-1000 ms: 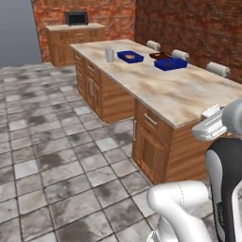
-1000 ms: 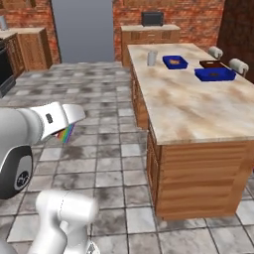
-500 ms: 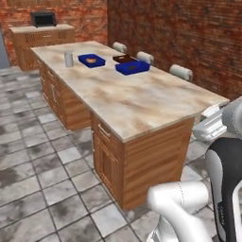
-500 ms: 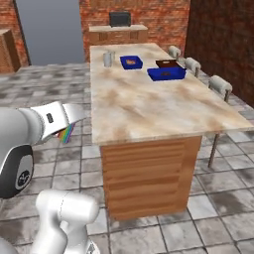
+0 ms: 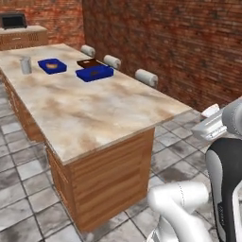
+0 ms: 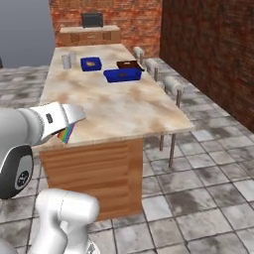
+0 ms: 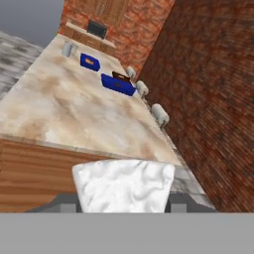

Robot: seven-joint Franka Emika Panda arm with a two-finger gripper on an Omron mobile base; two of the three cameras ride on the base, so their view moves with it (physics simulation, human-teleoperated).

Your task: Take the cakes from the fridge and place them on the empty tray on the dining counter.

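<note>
The dining counter [image 6: 114, 106] is long and beige, and the dark brown tray [image 6: 130, 64] is seen far down it, behind a blue tray [image 6: 122, 75]. The white-topped rainbow cake [image 7: 123, 185] is held tight in the gripper [image 7: 121, 201]. It could be dropped or squashed if bumped on the counter edge.

arm: rises from the base, elbow bent, white forearm reaching out roughly level
wrist: turned so the hand looks forward and slightly down
gripper [image 7: 122, 201]: jaws set apart, closed on the rainbow cake slice [image 7: 124, 185]; in the right base view the hand sits at 9 o'clock, striped layers showing beneath it
contact: white top of the slice fills the gap between the fingers
</note>
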